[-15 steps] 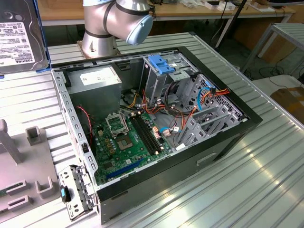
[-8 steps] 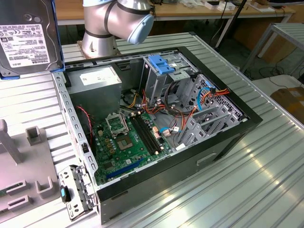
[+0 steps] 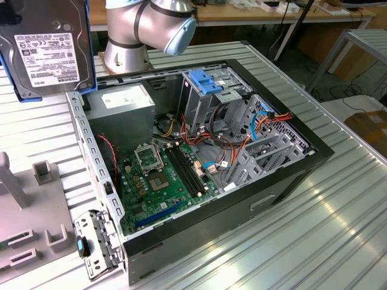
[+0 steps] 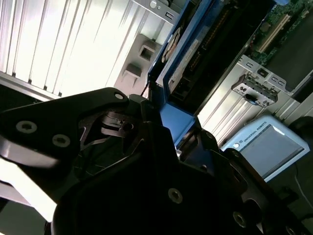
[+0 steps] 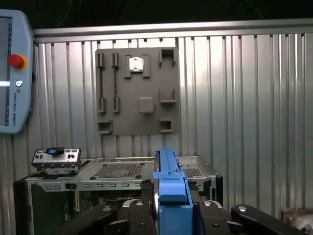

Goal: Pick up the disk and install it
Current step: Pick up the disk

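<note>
On the ribbed metal table [image 3: 326, 223] lies the open computer case [image 3: 199, 157], with the arm [image 3: 148, 27] standing behind it. The disk [image 3: 45, 45] hangs high at the exterior view's left, label showing. In the first wrist view the gripper [image 5: 170, 203] is clamped on its blue edge.

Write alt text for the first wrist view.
The gripper holds the blue-edged disk edge-on. Beyond it are the open computer case, a grey fixture plate on the ribbed metal table, and a teach pendant.
</note>
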{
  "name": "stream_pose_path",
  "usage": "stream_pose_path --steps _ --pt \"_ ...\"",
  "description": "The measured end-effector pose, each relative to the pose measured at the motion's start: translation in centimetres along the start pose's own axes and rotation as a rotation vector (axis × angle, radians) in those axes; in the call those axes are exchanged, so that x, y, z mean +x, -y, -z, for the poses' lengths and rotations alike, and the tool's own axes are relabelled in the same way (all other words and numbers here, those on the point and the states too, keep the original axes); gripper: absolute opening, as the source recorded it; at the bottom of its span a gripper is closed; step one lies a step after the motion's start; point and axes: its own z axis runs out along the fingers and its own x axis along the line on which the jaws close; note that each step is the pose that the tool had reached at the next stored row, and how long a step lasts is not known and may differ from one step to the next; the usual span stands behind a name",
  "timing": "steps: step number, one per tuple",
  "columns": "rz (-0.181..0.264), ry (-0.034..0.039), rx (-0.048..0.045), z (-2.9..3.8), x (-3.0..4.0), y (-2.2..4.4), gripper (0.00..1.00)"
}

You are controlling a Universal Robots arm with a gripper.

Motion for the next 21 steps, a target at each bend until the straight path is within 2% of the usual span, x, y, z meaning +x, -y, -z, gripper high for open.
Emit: stream_pose_path --steps 3,14,19,20,21 --pt "0.000 0.0000 0.0000 -0.06 0.61 1.17 0.37" --pt "0.000 0.0000 0.0000 -0.16 1.53 3.77 0.37" --pt "0.000 0.0000 -0.0001 -0.22 1.97 5.48 0.37" --pt "0.000 0.0000 0.0000 -0.24 2.11 6.00 0.37" --pt "0.000 0.0000 0.0000 -0.25 2.16 6.20 0.37"
